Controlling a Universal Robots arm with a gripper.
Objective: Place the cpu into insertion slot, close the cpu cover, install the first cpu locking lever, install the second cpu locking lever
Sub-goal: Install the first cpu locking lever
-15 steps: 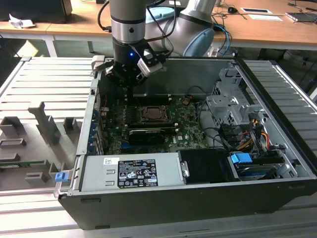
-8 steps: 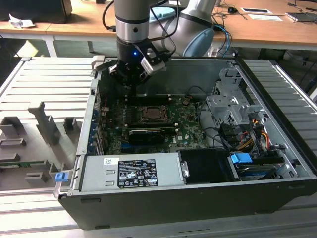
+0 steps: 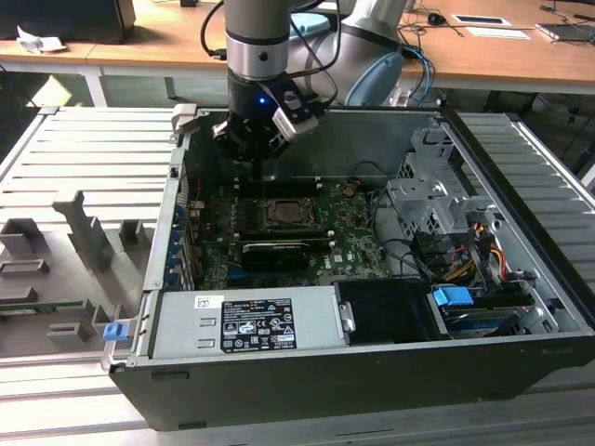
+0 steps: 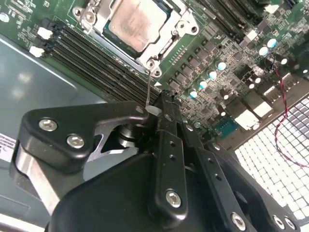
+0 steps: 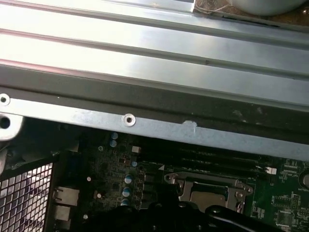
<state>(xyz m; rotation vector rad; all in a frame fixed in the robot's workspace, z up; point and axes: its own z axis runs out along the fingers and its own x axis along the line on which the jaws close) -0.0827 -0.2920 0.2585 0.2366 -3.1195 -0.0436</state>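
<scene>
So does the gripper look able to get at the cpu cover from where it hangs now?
Probably yes. The gripper hangs by the memory slots, just beside the cpu cover, which lies flat around the cpu. Nothing stands between them, and the case is open above.

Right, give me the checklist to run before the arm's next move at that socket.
1. cpu lying flat, silver top up: ok.
2. cpu cover down flat around the cpu: ok.
3. Thin wire locking lever latched down: not ok. Its free end stands up at the gripper.
4. Gripper's hold on that lever: cannot tell.
5. Other locking lever latched: cannot tell.
6. Gripper placed beside the socket, over the memory slots: ok.
</scene>
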